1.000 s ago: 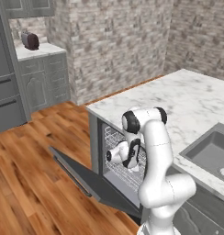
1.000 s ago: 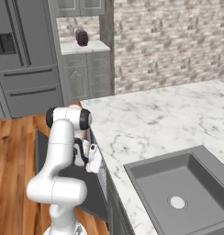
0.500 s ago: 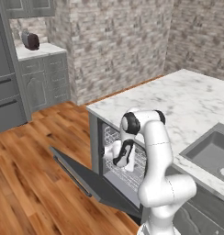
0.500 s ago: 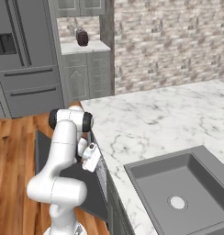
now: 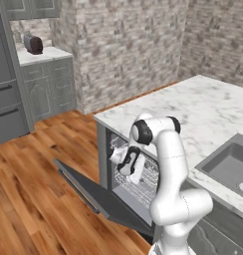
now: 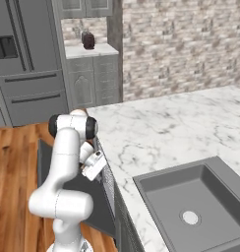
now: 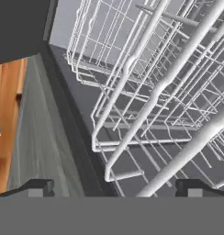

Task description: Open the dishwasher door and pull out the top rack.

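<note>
The dishwasher door [image 5: 101,198] hangs partly open, a dark-grey panel slanting up and outward over the wooden floor; its far edge [image 6: 43,157] also shows beside the arm. Whitish wire of the top rack [image 5: 145,182] sits inside the opening under the counter. My gripper [image 5: 135,170] reaches into that opening at rack height, and it appears again at the counter's edge [image 6: 95,165]. In the hand view the gripper [image 7: 116,188] is open, its fingertips [image 7: 39,187] wide apart, with thick rack wires [image 7: 155,89] running close in front and one bar passing down between them. Nothing is gripped.
A marble counter [image 5: 213,112] tops the dishwasher, with a grey sink [image 6: 195,197] to the right. Wooden floor [image 5: 34,199] lies in front of the door. A fridge [image 6: 23,64] and grey cabinets [image 5: 46,87] stand at the far wall.
The hand has turned and tilted at the rack's front. The door has stayed open and the rack has not moved.
</note>
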Robot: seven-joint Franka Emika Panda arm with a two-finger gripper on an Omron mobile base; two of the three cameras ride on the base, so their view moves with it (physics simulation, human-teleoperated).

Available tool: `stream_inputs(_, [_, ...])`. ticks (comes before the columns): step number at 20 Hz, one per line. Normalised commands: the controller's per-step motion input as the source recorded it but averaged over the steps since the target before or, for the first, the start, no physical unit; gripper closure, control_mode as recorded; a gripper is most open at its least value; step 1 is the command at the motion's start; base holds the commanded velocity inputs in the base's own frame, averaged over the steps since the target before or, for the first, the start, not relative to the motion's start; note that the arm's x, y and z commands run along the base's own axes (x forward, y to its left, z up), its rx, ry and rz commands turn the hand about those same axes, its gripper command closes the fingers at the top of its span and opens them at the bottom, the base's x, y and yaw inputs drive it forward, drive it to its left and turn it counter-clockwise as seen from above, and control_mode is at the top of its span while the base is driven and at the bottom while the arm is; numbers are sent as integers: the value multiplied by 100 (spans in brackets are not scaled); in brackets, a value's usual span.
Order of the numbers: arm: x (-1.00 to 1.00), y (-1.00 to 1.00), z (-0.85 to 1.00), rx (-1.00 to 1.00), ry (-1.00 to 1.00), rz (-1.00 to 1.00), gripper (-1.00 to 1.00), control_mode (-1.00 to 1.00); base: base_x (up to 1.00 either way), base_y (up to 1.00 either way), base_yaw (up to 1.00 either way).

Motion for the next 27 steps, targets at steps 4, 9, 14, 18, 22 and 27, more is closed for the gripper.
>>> stream_inputs(4, [-100,26,-32,26,0,-13,-100,-100,0,0,0])
stream_inputs(9, [-100,33,-32,25,0,-13,-100,-100,0,0,0])
stream_inputs(14, [-100,33,-24,23,0,-13,-100,-100,0,0,0])
stream_inputs(18, [-100,32,-18,21,0,-15,-100,-100,0,0,0])
stream_inputs(22, [-100,28,-12,21,0,-15,-100,-100,0,0,0])
stream_inputs(27, [-94,19,-8,22,0,-17,-100,-100,0,0,0])
